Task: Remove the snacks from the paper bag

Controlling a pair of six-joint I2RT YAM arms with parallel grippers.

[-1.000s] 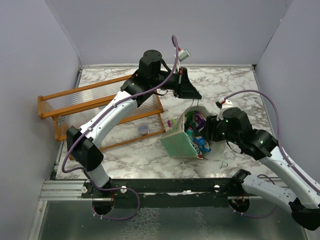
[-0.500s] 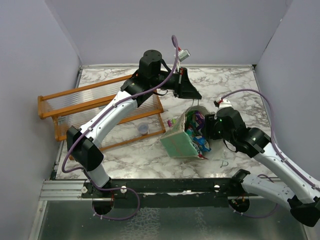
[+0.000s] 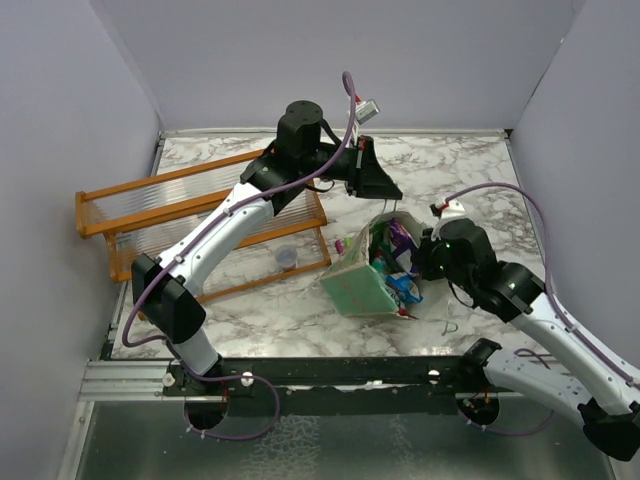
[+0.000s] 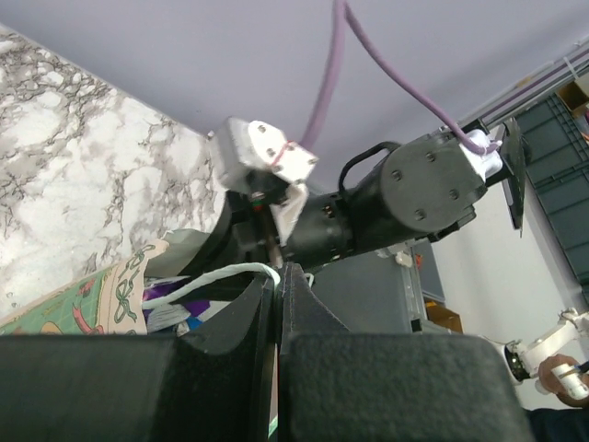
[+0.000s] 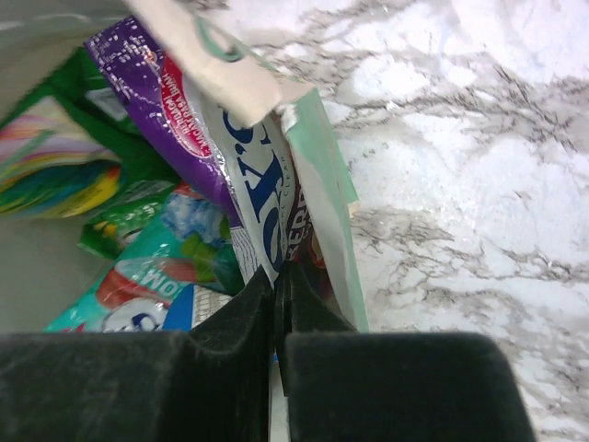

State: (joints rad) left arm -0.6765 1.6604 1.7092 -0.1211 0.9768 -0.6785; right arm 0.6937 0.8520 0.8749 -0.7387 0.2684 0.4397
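R claw, clamped on purple-white packet right at its tips in the paper bag mouth, shd pull straight back slow; L claw, seemingly pinching string handle at its tips, needs to hold bag steady.

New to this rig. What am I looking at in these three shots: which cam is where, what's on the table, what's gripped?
Two robot arms are bolted at the table's near edge. The overhead picture comes from a fixed camera above and behind them; the other two come from a camera on each wrist, looking along its own jaws. On the table sit an orange rack and a mint-green paper bag on its side, snack packets showing in its mouth. The left gripper has its jaws shut on the bag's white string handle. The right gripper is at the bag's mouth, jaws apparently shut on a purple and white packet with blue letters.
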